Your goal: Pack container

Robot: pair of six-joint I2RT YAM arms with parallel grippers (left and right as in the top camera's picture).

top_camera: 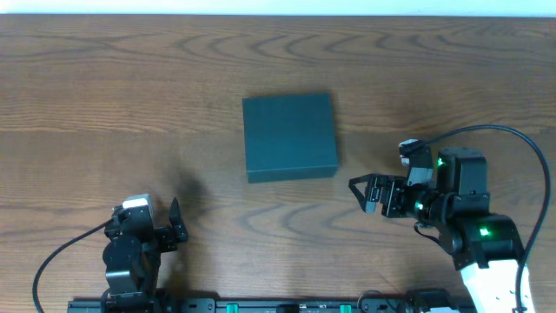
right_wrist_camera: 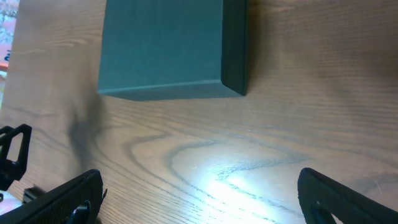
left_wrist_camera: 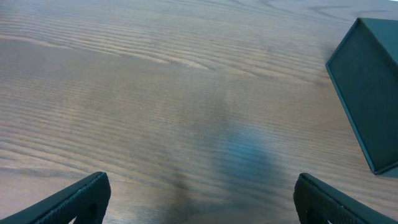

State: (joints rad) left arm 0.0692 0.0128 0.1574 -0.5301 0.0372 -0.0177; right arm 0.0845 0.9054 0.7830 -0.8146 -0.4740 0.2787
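Near the middle of the brown wood-grain table: dark teal-green, matte, square rigid container, lid down, faces plain. Stands alone, touching neither arm. Just off its near right corner, black right gripper, fingers spread wide, grasping nothing, pointing toward the container. Well away to the left by the near edge, black left gripper, likewise spread and bare. Along the far edge, pale strip. Green lights glowing on the right arm.
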